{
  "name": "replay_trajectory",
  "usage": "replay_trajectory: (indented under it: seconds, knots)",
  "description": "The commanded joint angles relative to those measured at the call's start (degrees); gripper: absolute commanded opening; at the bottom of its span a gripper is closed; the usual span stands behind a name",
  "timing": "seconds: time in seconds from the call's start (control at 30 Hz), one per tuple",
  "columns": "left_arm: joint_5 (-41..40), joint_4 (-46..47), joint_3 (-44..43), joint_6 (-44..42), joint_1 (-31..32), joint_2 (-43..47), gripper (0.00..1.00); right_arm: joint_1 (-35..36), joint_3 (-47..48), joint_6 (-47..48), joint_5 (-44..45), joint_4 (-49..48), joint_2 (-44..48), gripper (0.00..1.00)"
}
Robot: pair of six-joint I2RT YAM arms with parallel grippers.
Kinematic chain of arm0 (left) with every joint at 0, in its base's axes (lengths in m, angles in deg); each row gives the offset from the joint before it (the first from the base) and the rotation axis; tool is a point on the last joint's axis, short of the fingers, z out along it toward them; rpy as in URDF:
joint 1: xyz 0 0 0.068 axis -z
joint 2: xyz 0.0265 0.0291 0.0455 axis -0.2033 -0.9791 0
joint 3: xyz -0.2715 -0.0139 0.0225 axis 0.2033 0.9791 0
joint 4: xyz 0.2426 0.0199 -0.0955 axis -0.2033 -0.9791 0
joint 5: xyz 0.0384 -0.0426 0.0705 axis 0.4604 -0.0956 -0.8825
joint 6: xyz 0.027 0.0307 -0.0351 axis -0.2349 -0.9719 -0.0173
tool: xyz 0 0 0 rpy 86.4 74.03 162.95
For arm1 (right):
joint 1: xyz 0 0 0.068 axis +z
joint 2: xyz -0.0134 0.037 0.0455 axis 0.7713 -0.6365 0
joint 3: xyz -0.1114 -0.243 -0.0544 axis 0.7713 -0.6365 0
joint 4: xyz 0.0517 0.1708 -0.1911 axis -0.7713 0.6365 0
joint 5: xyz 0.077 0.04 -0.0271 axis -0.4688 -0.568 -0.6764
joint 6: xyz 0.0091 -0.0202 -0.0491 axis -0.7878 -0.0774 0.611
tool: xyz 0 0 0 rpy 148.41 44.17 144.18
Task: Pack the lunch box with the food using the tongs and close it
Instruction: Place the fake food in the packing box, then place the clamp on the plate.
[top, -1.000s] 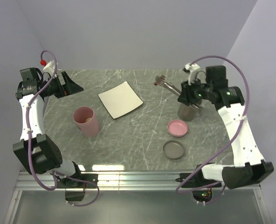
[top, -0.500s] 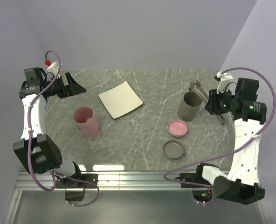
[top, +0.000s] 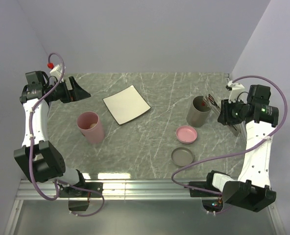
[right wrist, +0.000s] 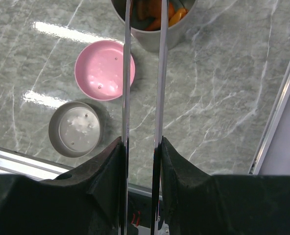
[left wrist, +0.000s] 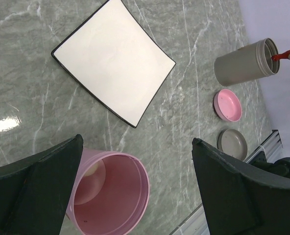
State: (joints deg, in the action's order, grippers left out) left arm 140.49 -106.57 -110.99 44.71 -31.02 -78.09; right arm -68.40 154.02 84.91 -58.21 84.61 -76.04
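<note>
Top view: the right gripper (top: 229,115) pinches the tongs (top: 212,102), tips over the grey cup (top: 198,115); the left gripper (top: 79,90) gapes, well apart; left wrist: a white ball (left wrist: 92,169) lies in the pink cup (left wrist: 131,205); right wrist: tongs narrow, orange pieces (right wrist: 157,11) straight ahead.

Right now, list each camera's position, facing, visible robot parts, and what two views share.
Top external: above, behind the bases, facing down at the grey marble table; both arms.
Left wrist: left arm, facing down at white square plate and pink cup; open left gripper.
Right wrist: right arm, facing down slim silver tongs toward grey metal cup; right gripper clamps them.
Shared by both wrists: pink round lid.
</note>
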Motion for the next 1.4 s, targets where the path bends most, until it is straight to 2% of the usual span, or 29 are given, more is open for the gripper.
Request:
replay_trajectory:
  seconds: [0.0, 0.2, 0.5, 0.83, 1.07, 1.2, 1.37]
  knots:
    - [0.31, 0.42, 0.07, -1.96, 0.13, 1.68, 0.99, -0.44, -0.38, 0.74, 0.63, -1.18, 0.0, 0.28]
    - [0.66, 0.69, 0.07, -1.35, 0.22, 1.51, 0.99, -0.44, -0.65, 1.0, 0.19, -0.75, -1.05, 0.34]
    - [0.93, 1.04, 1.13, -1.08, 0.22, 1.68, 0.99, -0.44, 1.64, 1.18, -0.69, 0.48, -2.2, 0.49]
    - [1.36, 0.6, -0.19, -1.08, 0.22, 1.33, 0.99, 0.0, 7.51, 0.92, -2.36, 1.45, -4.21, 0.49]
    - [1.37, 0.42, -0.02, 0.85, 0.13, 1.24, 0.99, 8.69, 13.94, -2.95, -0.61, -0.38, -8.43, 0.48]
    - [0.58, 0.07, 0.16, 0.59, 0.22, 1.68, 1.0, 19.74, 17.01, -7.95, 1.33, -3.02, -11.33, 0.47]
    - [-0.04, -0.45, -0.37, 0.59, 0.22, 1.59, 0.99, 29.52, 18.16, -12.09, 1.51, -7.85, -16.07, 0.46]
